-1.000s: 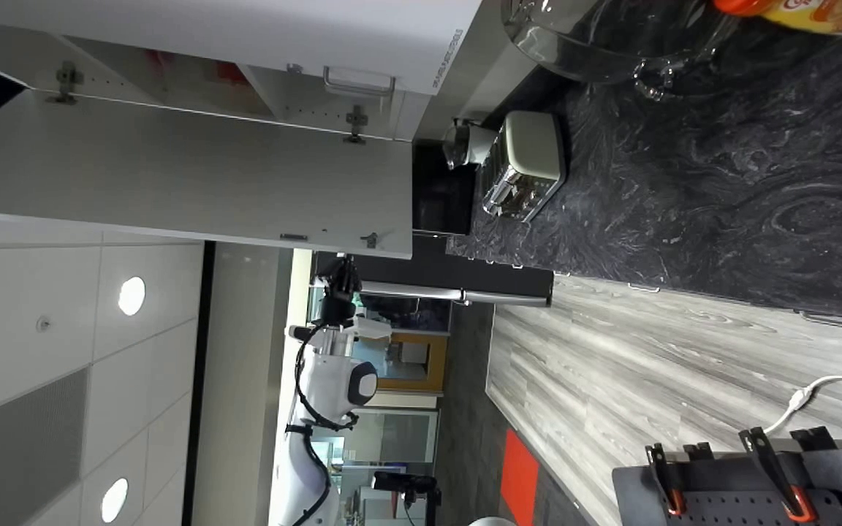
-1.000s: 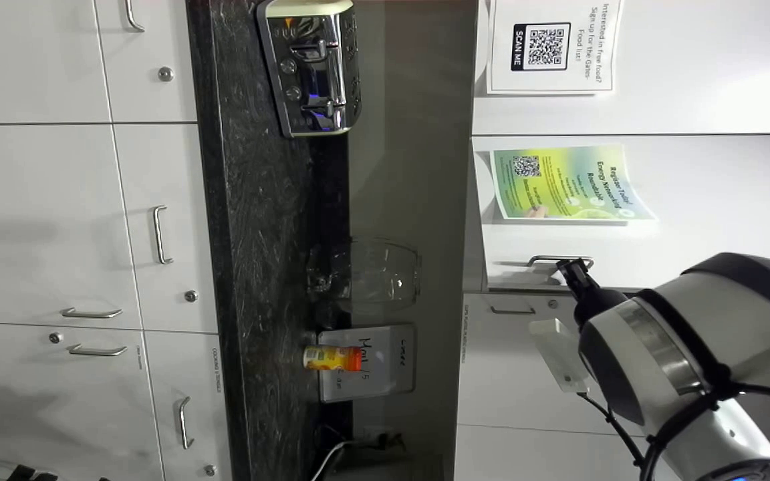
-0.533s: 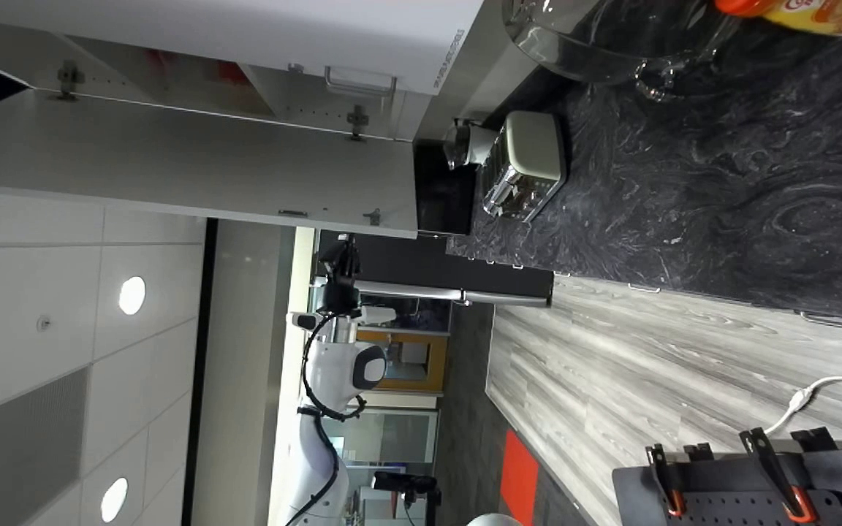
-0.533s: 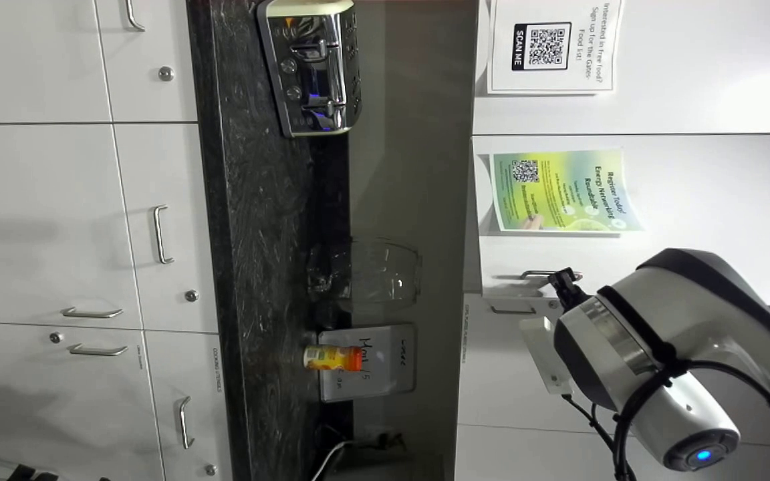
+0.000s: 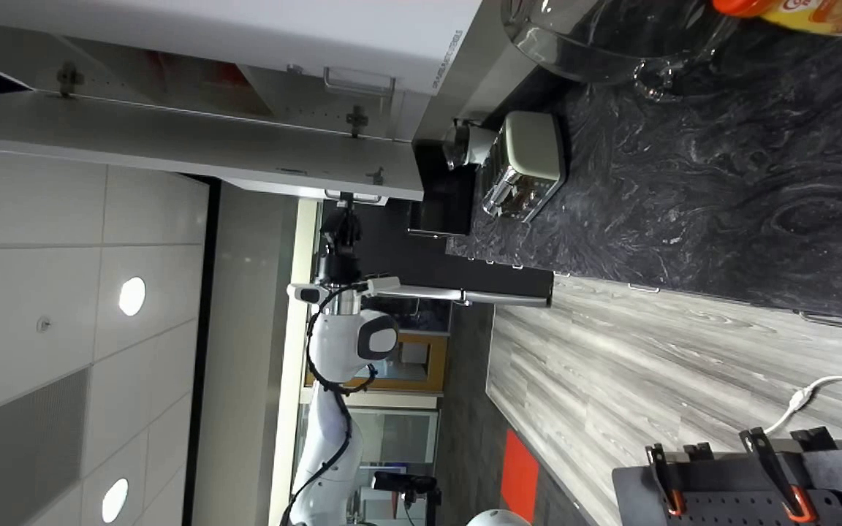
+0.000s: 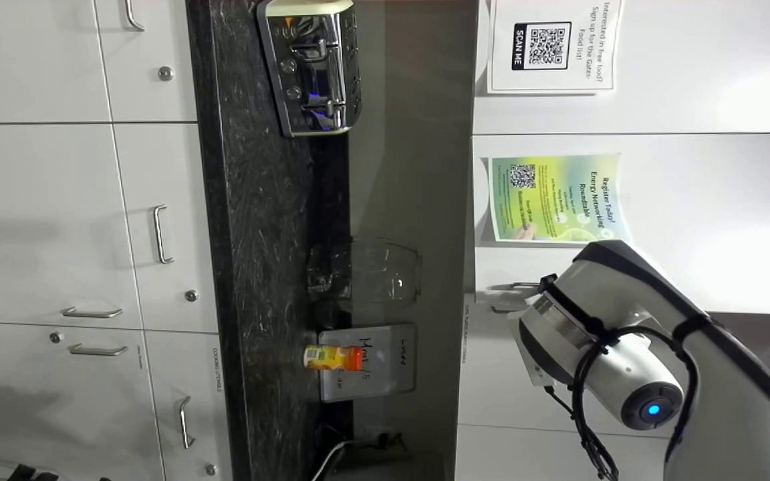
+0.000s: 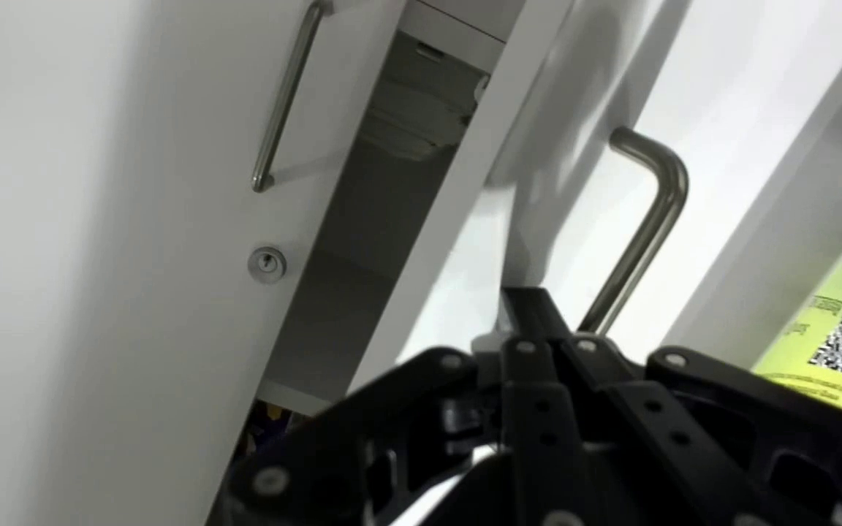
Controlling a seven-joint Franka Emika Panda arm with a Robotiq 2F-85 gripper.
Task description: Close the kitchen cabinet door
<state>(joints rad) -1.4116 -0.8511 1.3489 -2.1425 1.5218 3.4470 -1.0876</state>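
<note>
The kitchen cabinet door [image 5: 231, 150], a plain light panel, stands partly open. Its inner face and two dark hinges show in an exterior view. Its outer face [image 6: 712, 200] carries a green-yellow flyer and a bar handle. In the wrist view, the door [image 7: 728, 95] stands away from its neighbour, with the grey cabinet interior [image 7: 370, 212] in the gap. My gripper [image 7: 527, 303] is shut with nothing between its fingers. Its tips are at the door's outer face, beside the handle [image 7: 647, 234]. The gripper [image 5: 346, 201] also shows in an exterior view; my wrist partly hides it in an exterior view [image 6: 548, 282].
A neighbouring shut door [image 7: 158, 219] has a bar handle and a lock. Below are a dark marbled counter [image 5: 721, 190], a toaster [image 5: 531, 157], a glass jar [image 6: 385, 270] and a yellow bottle with an orange lid [image 6: 331, 357].
The cabinet door has swung further toward the cabinet, narrowing the opening. My arm and gripper have moved with it, the tips staying at its outer face near the handle.
</note>
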